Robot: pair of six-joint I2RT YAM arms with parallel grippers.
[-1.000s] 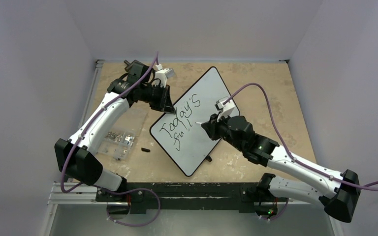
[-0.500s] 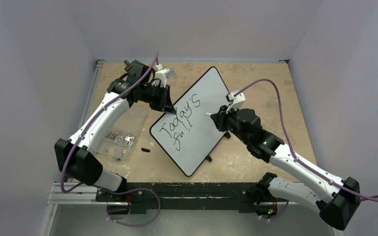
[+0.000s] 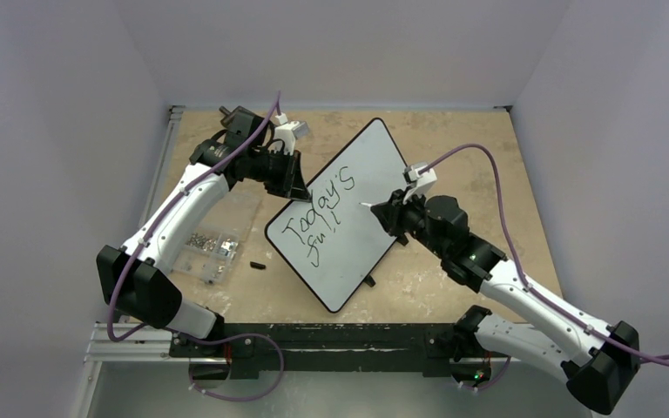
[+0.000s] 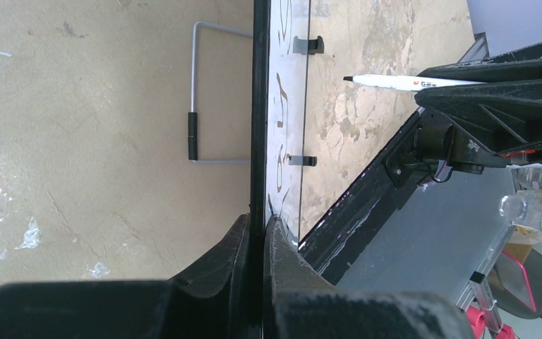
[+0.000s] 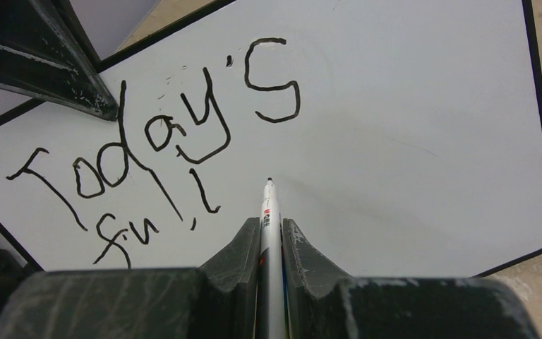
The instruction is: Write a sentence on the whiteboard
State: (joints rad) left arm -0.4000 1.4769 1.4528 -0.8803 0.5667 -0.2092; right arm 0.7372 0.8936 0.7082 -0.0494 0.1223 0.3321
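Right gripper [image 5: 271, 227], pinching a white marker [image 5: 269, 201], tip held just off the whiteboard [image 3: 368, 161] (propped tilted on the table [image 3: 453, 139], left gripper [image 4: 257, 222] pressed onto its black rim), beside the sentence [image 5: 157, 133] beginning "Today's".

One whiteboard [image 3: 361, 161] is being shown, with two lines of writing [image 3: 320, 218]. Two grippers are being counted, the left gripper [image 4: 255, 224] and the right gripper [image 5: 272, 229], besides one marker [image 5: 269, 208], one box of screws [image 3: 212, 245] and one black piece [image 3: 256, 264].
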